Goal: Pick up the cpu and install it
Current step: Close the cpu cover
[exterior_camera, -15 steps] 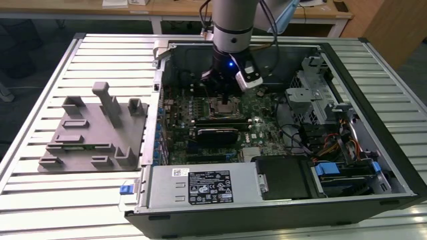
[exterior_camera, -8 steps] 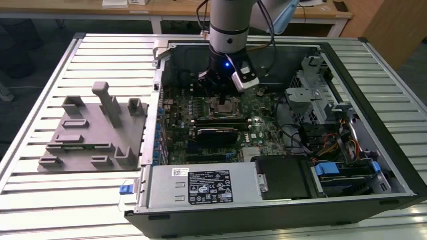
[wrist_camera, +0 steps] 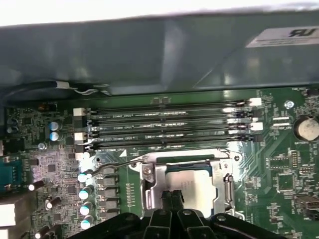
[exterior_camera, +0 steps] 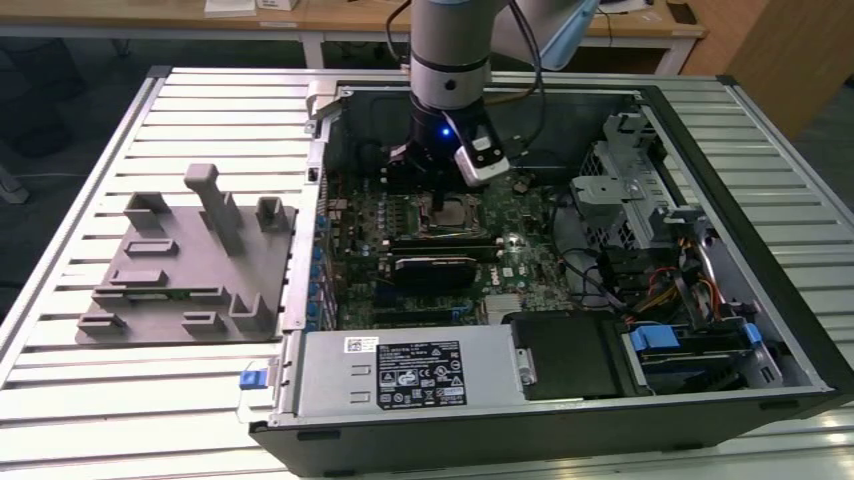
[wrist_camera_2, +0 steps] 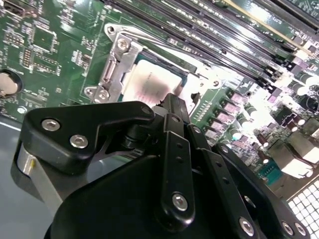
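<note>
Inside the open computer case [exterior_camera: 747, 200], the arm hangs straight down over the motherboard [exterior_camera: 521, 240], with the gripper [exterior_camera: 447, 200] low over the CPU socket. The grey holder block [exterior_camera: 187, 260] sits well apart on the table, toward the exterior view's left.

In both wrist views the cpu [wrist_camera_2: 149, 84] [wrist_camera: 192, 186] lies flat inside the socket frame [wrist_camera_2: 117, 64] [wrist_camera: 149, 181], silver top up. The gripper [wrist_camera_2: 172, 107] [wrist_camera: 172, 199] has its fingers drawn together with nothing between them. Its tips sit at the chip's edge, and whether they touch the lid cannot be told.

The main risk, as a judgement, is a chip that is not fully seated. If one corner rides on the frame, any downward push from the closed tips could tilt it and bend the contacts underneath. A sideways drift while this low could scrape the lid or nudge the chip askew. The thin wire lever [wrist_camera: 117, 165] and the row of capacitors [wrist_camera: 84, 191] stand just beside the socket, and the memory slots [wrist_camera: 169, 124] lie on its far side. A slanted lift could therefore catch one of them.
</note>
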Action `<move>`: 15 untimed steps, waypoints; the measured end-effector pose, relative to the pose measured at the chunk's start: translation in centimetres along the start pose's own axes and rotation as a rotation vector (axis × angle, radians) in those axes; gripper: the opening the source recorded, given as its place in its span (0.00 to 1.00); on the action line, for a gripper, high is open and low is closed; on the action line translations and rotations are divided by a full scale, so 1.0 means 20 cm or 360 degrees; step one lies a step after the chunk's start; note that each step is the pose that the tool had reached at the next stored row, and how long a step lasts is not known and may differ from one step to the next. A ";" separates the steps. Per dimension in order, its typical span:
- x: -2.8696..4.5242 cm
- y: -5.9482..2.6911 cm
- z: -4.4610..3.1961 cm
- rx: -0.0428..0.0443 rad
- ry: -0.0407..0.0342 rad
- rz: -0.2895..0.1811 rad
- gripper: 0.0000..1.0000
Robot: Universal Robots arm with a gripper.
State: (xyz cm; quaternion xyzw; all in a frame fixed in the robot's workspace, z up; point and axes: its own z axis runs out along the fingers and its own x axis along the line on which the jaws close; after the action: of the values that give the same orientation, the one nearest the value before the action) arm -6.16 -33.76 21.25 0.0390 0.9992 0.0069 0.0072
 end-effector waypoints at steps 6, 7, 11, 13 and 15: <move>0.012 -0.001 0.013 0.0000 0.0000 0.0000 0.11; 0.012 -0.001 0.016 0.0000 0.0000 0.0000 0.11; 0.015 -0.001 0.020 -0.0001 0.0000 0.0001 0.11; 0.019 -0.002 0.023 -0.0002 0.0000 0.0000 0.11; 0.022 -0.002 0.027 -0.0002 0.0000 0.0000 0.11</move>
State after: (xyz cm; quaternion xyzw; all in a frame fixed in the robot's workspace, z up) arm -6.59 -33.76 20.70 0.0391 0.9992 0.0077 0.0072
